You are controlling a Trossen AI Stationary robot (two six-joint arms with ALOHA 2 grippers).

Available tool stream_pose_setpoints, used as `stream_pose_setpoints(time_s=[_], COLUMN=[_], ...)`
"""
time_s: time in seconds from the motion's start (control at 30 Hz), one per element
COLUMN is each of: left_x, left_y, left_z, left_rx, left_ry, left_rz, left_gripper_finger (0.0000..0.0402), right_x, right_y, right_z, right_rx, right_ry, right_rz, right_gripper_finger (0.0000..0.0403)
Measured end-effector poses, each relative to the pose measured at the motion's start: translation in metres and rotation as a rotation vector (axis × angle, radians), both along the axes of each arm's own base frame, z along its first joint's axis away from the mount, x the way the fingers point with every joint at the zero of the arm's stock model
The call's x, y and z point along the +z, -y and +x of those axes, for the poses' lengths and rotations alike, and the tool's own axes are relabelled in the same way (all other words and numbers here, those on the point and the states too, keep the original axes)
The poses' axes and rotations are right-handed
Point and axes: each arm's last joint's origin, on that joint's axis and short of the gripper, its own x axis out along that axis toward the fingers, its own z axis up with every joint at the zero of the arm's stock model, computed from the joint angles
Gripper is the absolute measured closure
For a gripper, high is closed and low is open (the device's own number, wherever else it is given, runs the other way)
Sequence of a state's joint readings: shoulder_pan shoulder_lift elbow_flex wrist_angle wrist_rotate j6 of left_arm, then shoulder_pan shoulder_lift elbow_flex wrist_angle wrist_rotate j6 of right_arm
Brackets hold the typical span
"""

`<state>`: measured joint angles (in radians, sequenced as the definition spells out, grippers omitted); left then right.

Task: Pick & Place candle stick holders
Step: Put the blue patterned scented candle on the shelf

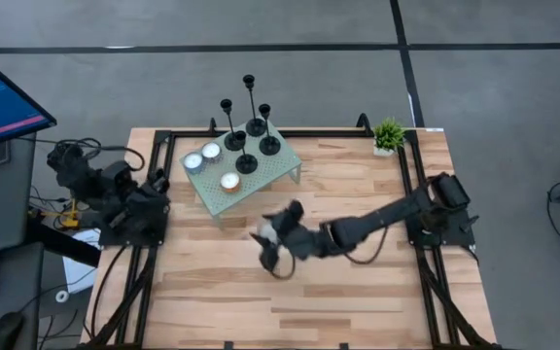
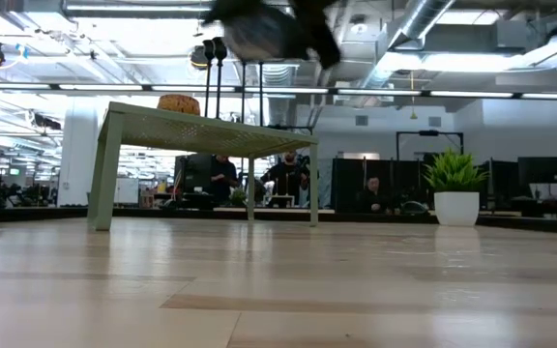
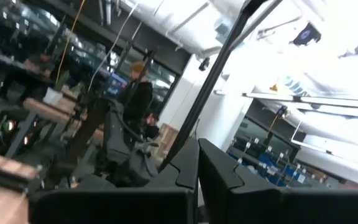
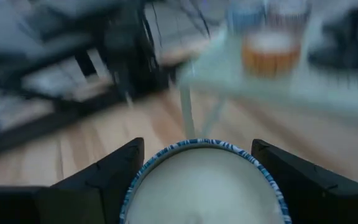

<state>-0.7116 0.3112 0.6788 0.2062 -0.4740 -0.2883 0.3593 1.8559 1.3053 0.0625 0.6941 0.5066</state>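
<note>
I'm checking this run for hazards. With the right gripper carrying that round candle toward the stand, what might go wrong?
The right gripper holds a round white blue-rimmed tealight candle between wide jaws; it may slip. Motion looks fast, so it could clip the pale green perforated metal stand and topple the slim black metal candle stick holders.

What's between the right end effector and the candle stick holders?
The right end effector grips a white blue-rimmed round object. On the green stand, an amber tealight sits near the front edge, just beside the nearest candle stick holder.
</note>
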Motion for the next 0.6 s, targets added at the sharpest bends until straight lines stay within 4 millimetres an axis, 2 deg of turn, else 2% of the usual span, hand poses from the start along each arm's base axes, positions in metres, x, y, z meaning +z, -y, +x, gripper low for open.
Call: stream_pose_setpoints(time_s=[0.07,0.27,0.43,0.5,0.6], left_x=[0.001,0.002,0.002,0.002,0.002], left_y=[-0.005,-0.016,-0.019,-0.019,-0.019], left_z=[-0.006,-0.019,-0.022,-0.022,-0.022], left_rx=[0.011,0.041,0.043,0.043,0.043], left_ry=[0.026,0.079,0.09,0.09,0.09], left_rz=[-0.001,0.008,0.0,0.0,0.001], left_gripper_finger=[0.0394,0.0394,0.0394,0.0394,0.0394], right_x=[0.015,0.044,0.046,0.047,0.038], right_y=[0.015,0.052,0.066,0.064,0.065], right_z=[0.014,0.038,0.062,0.076,0.096], right_rx=[-0.002,-0.02,0.0,0.016,0.024], right_ry=[0.059,0.13,0.16,0.188,0.18], right_rz=[0.0,-0.035,-0.034,-0.024,-0.029], right_gripper_finger=[0.0131,0.0131,0.0131,0.0131,0.0131])
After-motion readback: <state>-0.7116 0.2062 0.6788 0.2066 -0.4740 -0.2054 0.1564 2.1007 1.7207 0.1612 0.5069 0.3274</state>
